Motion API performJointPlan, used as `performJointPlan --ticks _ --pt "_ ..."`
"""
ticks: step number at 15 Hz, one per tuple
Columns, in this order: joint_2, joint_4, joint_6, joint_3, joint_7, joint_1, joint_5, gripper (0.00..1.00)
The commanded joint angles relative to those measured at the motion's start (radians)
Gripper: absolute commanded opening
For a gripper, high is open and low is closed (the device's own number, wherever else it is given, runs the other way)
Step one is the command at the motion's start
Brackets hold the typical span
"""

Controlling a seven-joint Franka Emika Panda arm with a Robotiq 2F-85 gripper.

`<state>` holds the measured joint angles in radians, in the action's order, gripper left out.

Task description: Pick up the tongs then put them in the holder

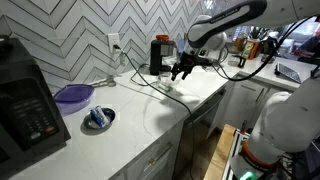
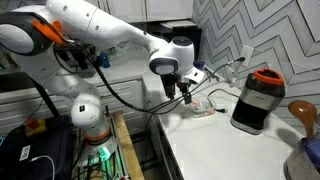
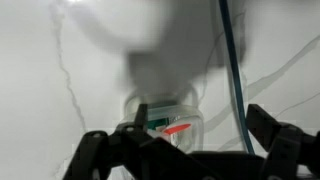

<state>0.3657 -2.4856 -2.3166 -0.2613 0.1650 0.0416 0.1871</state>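
Above the white marble-veined counter (image 1: 150, 120), in an exterior view, the black two-finger gripper (image 1: 181, 70) hangs low on the white robot arm (image 1: 225, 18). It is just beside a dark cylindrical jar with an orange lid (image 1: 160, 55), and a purple round bowl (image 1: 72, 95) lies well to the left of that jar. The step in hand looks like the approach for the pick, since nothing is held. The slim silvery metal tongs lie beside the purple bowl.

In an exterior view, the gripper (image 2: 172, 90) points down. Just past its tips a small pale cluster with a red fleck (image 2: 201, 104) lies on the counter; it does not include the tongs. Well past the jar (image 2: 255, 100), at the frame edge, a greyish round vessel is probably the holder (image 2: 305, 160), with a brown wooden spoon (image 2: 300, 110) rising from it.

The wrist view is blurred. The fingers (image 3: 95, 150) stand wide apart and empty. A clear object with red and green marks (image 3: 165, 125) sits between and ahead of them, and a thin blue cable (image 3: 233, 60) runs to one side. The next move, I judge, calls for finding the tongs' arms, setting the jaws across them and lowering before closing.
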Motion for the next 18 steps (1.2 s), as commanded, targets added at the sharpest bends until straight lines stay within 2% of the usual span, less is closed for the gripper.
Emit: performJointPlan --ticks 1,9,14,18 --pt "-0.002 0.001 0.003 0.021 0.007 0.022 0.010 1.00" --pt "-0.003 0.001 0.003 0.021 0.007 0.022 0.010 1.00" --pt "-0.011 0.044 -0.056 -0.014 0.088 -0.041 0.257 1.00" --pt "-0.091 0.161 -0.025 0.017 0.127 -0.085 0.347 1.00"
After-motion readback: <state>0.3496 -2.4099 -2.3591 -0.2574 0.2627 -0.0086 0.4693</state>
